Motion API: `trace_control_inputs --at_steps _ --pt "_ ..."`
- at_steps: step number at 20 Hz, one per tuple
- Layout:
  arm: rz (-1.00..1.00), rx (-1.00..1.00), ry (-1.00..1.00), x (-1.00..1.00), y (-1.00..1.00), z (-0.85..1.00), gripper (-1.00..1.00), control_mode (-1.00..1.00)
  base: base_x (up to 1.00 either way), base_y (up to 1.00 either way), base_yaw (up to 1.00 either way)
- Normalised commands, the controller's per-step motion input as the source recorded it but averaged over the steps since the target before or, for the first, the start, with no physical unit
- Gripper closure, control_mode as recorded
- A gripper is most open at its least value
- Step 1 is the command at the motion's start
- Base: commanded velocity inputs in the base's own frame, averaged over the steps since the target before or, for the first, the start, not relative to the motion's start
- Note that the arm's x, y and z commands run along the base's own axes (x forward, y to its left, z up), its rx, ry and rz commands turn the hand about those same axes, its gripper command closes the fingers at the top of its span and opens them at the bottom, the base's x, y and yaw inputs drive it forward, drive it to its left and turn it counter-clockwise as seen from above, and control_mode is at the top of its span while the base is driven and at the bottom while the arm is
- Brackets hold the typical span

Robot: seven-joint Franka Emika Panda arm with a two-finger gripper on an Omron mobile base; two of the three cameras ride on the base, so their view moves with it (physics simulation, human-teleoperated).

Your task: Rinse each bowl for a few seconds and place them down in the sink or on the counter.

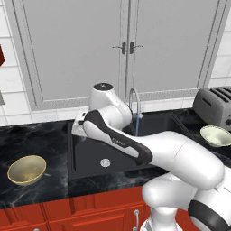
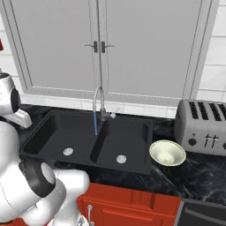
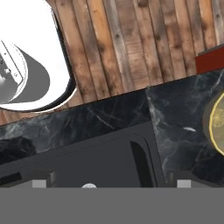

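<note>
The tan-gold bowl (image 1: 27, 170) sits upright on the black counter (image 1: 40, 140) left of the sink (image 1: 90, 155); its rim shows at the right edge of the hand view (image 3: 216, 131). The cream-white bowl (image 2: 167, 152) rests on the counter right of the sink, in front of the toaster. My gripper (image 1: 79, 126) hovers over the sink's left rim, between the faucet and the tan bowl. In the hand view its fingertips (image 3: 41, 183) stand far apart, so the gripper (image 3: 111, 183) is open and holds nothing. A thin blue stream (image 2: 95, 123) runs from the faucet (image 2: 99, 99).
A silver toaster (image 2: 203, 126) stands at the back right on the counter. Grey wall cabinets (image 1: 122, 45) hang above the faucet. Red cabinet fronts (image 2: 128, 205) lie below the counter edge, with wooden floor (image 3: 131, 43) beyond it in the hand view.
</note>
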Motion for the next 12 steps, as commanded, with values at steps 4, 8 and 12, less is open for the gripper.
trace_control_inputs --at_steps 4,8,12 --pt "0.00 -0.02 0.00 0.04 0.46 -0.17 -1.00 -1.00 0.00 0.00 0.00" --pt "0.00 0.00 0.00 0.04 0.41 -0.24 -1.00 -1.00 0.00 0.00 0.00" --pt "0.01 0.00 0.00 0.02 0.36 -0.15 -1.00 -1.00 0.00 0.00 0.00"
